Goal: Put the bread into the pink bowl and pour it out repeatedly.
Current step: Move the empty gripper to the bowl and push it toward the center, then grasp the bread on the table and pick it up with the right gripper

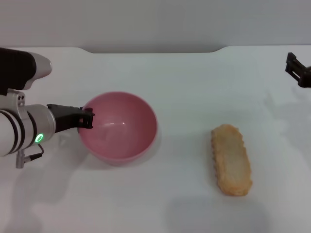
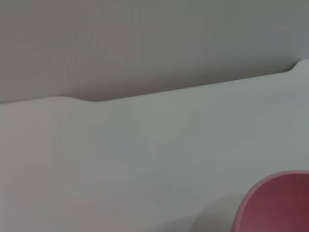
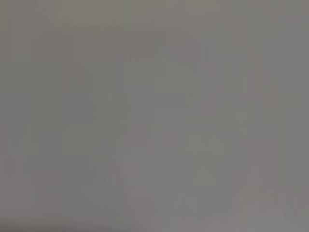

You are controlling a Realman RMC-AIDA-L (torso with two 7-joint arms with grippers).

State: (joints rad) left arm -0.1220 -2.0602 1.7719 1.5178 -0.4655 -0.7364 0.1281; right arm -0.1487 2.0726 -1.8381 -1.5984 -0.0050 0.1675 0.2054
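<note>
1. Head view shows a white table (image 1: pixel 194 82) filling nearly the whole scene, with a pale wall behind its far edge
2. Left arm (image 1: pixel 22 128) reaches in from the left side, white and grey with a green light on its wrist, lying low over the table
3. Bowl (image 1: pixel 119 126) sits upright on the table left of centre, pink and glossy, with nothing inside it; in the left wrist view only a part of its rim and wall (image 2: pixel 275 203) shows at one corner, the rest being bare table and wall
4. Bread (image 1: pixel 231 159) lies flat on the table right of centre, well apart from the bowl, pale tan face up with scalloped golden edges, its long axis running roughly near to far
5. Left gripper (image 1: pixel 87 119) is at the bowl's left rim, its black fingers clamped on that rim
6. Right gripper (image 1: pixel 297 69) shows only as a small black part at the right edge, far from the bread; whether its fingers are apart or together I cannot tell, and the right wrist view shows only a plain grey surface
</note>
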